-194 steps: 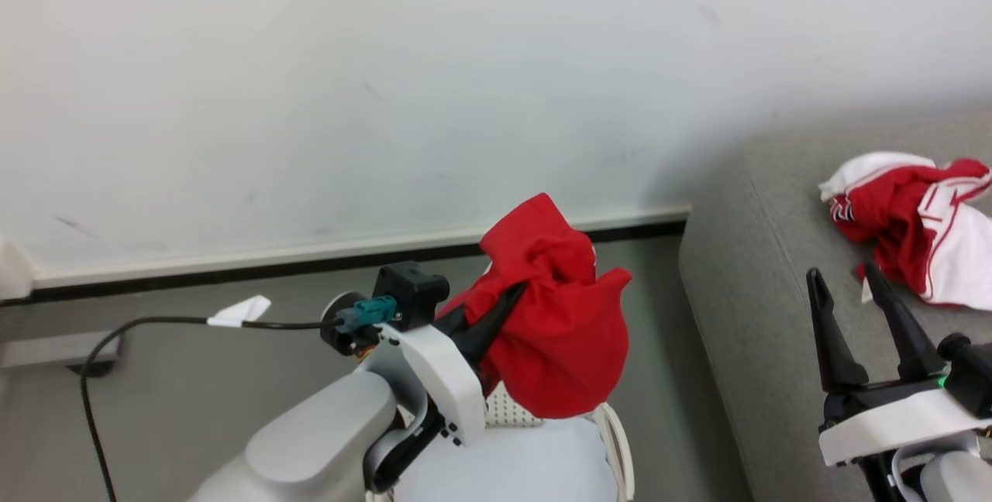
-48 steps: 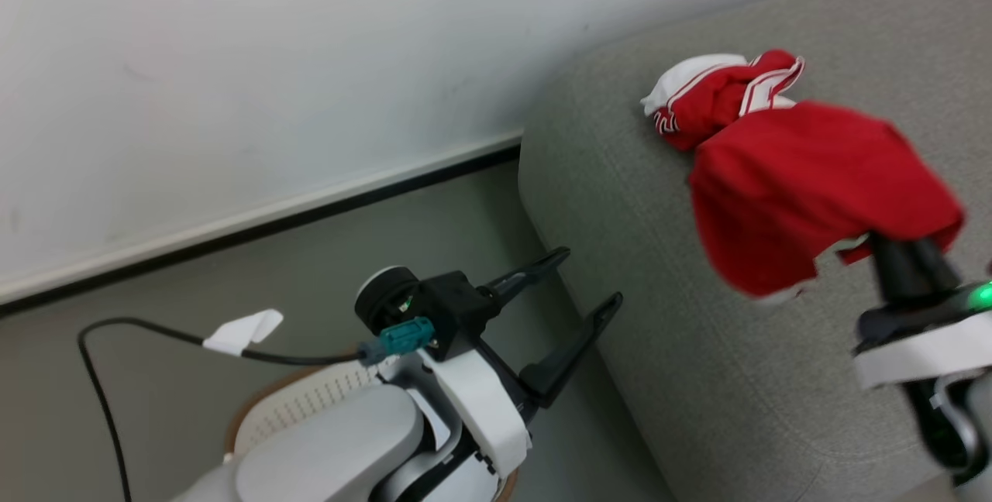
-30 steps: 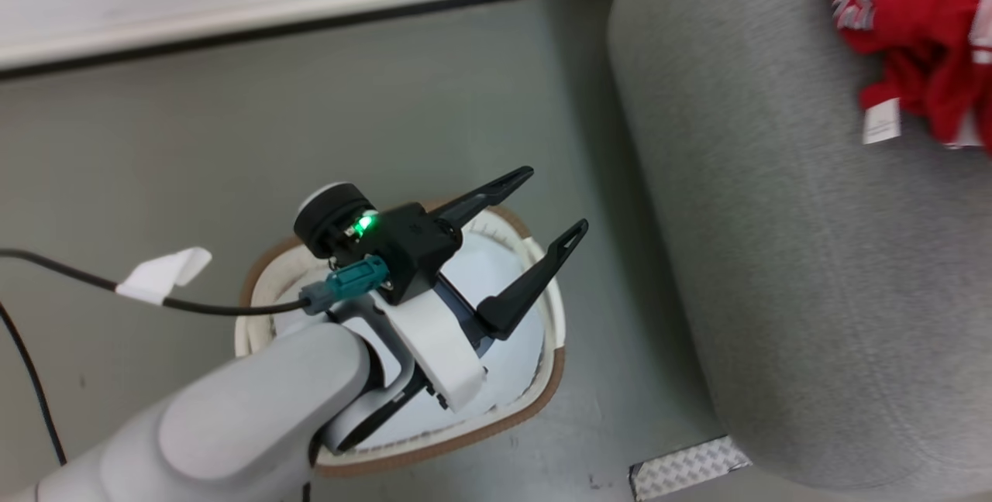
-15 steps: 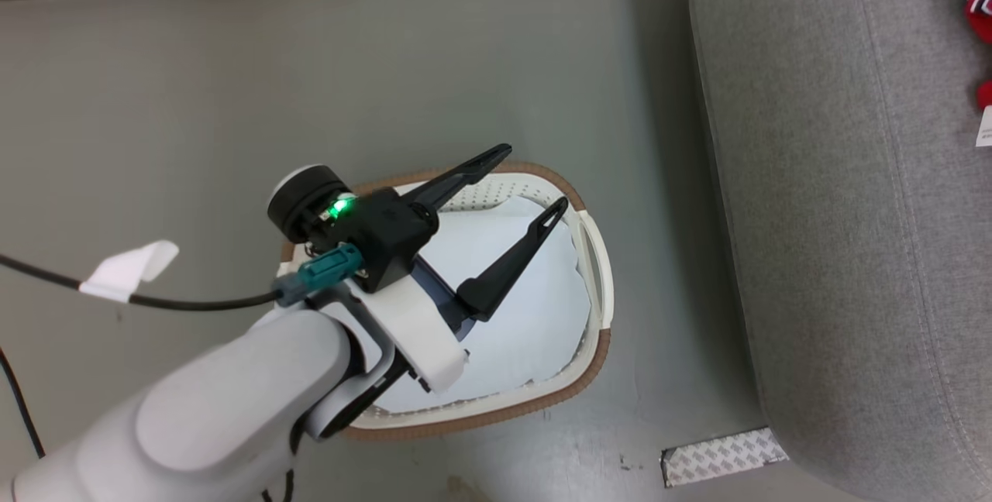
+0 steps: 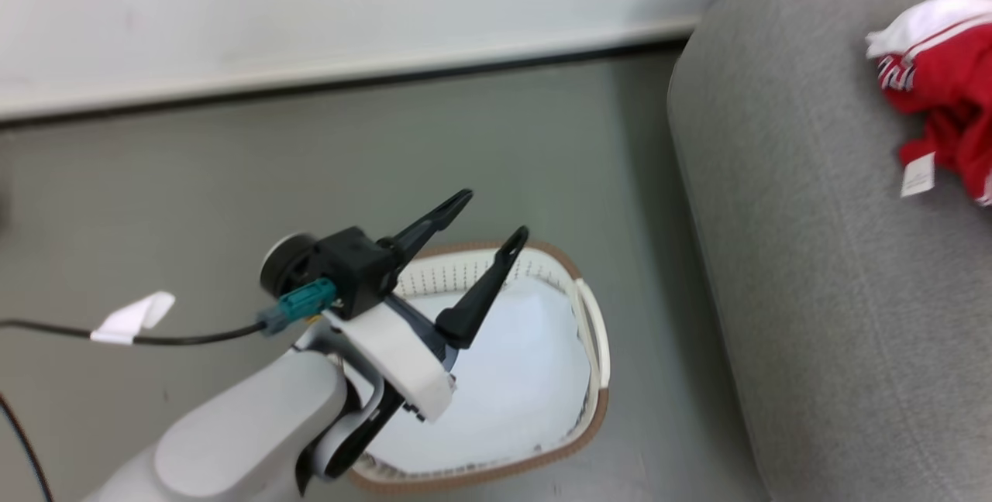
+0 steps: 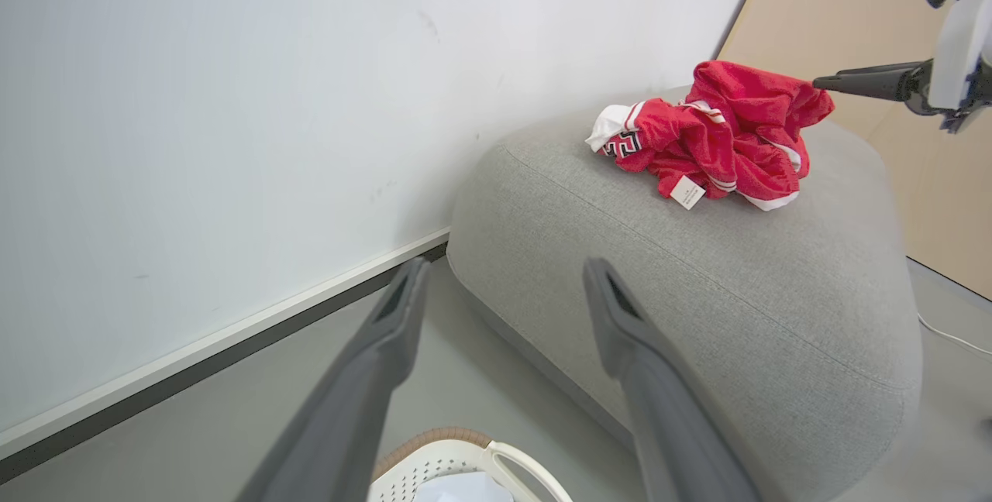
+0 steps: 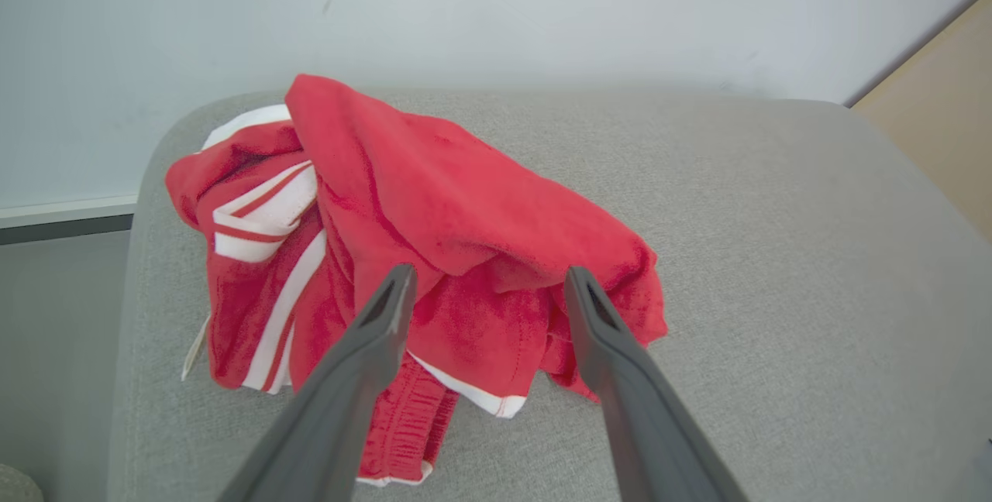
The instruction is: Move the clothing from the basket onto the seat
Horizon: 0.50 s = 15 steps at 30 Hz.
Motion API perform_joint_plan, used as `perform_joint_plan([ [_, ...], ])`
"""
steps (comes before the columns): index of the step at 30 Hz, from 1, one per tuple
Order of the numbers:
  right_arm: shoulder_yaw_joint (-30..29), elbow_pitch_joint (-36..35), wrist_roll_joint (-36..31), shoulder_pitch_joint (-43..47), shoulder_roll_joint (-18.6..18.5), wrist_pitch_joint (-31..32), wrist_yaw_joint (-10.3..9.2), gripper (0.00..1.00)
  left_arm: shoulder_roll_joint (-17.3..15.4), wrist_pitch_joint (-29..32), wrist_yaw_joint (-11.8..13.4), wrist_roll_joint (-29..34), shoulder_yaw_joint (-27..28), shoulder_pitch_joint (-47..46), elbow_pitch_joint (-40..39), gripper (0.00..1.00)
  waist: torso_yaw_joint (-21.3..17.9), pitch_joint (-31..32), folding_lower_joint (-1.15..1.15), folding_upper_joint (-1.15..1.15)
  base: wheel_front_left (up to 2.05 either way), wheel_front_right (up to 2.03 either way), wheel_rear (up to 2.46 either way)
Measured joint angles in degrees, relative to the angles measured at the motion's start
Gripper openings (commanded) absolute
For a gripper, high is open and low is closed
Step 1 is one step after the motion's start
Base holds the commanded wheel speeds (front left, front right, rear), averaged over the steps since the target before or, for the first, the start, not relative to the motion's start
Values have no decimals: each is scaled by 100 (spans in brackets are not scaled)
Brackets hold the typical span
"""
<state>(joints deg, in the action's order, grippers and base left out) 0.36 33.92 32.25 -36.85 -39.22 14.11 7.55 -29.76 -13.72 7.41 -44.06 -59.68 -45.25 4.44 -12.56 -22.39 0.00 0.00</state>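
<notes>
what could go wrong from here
1. The right gripper is open with its fingers close to the clothing; pulling away could snag a fold and drag it.
2. The heap lies near the rounded end of the seat, so it might slide off.
3. The open left gripper hovers over the basket, where it could grab the pale sheet.

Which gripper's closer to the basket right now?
Left. The left gripper hangs open just above the basket, fingertips near its far rim. The right gripper is off at the seat, open, pointing at the clothing piled there.
</notes>
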Motion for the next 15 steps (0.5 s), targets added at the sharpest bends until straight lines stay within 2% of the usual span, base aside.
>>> perform_joint_plan([
  [10, 170, -1281, -80, 605, -163, -64, 0, 100, 18, -127, 291, -246, 705, 946, 54, 100, 59, 1309, -1, 0, 0, 0, 0],
  [15, 208, -1892, -183, 893, 144, -452, 0, 100, 33, -135, 442, -235, 1366, 1464, -25, 100, 216, 1882, -2, 0, 0, 0, 0],
])
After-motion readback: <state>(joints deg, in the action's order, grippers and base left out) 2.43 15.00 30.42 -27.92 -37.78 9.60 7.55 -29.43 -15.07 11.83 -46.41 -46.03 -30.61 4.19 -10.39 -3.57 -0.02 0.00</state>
